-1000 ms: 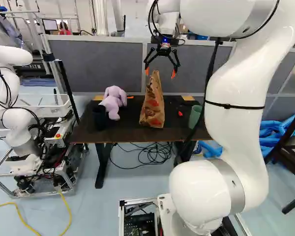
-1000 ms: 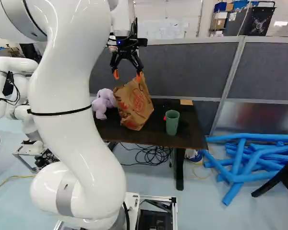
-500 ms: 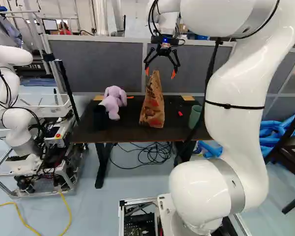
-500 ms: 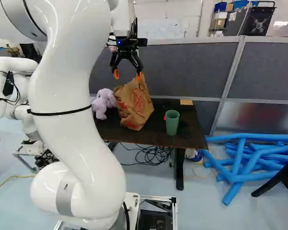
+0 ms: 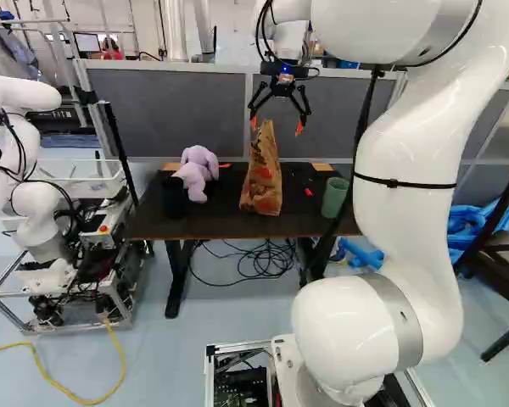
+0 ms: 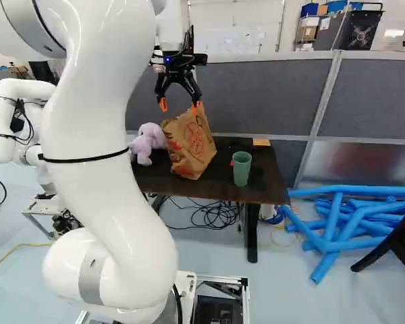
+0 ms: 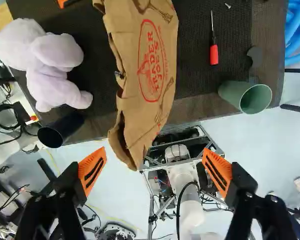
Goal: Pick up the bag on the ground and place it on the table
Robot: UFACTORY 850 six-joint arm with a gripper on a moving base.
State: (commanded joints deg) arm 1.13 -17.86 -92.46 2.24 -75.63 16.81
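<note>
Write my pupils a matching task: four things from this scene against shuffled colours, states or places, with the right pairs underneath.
Things
1. Bag
2. Plush toy
3. Screwdriver
4. End effector

Descriptions
A. Open, gripping nothing
B. Brown with red print
C. Red-handled, lying on the table
D. Pale lilac, beside a black cup

Right pairs: 1-B, 2-D, 3-C, 4-A

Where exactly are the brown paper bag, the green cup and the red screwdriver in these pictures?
Paper bag (image 6: 191, 145): right base view, on its printed front.
Green cup (image 6: 241, 171): right base view, on its outer side.
Screwdriver (image 7: 214, 54): wrist view, on its red handle.
</note>
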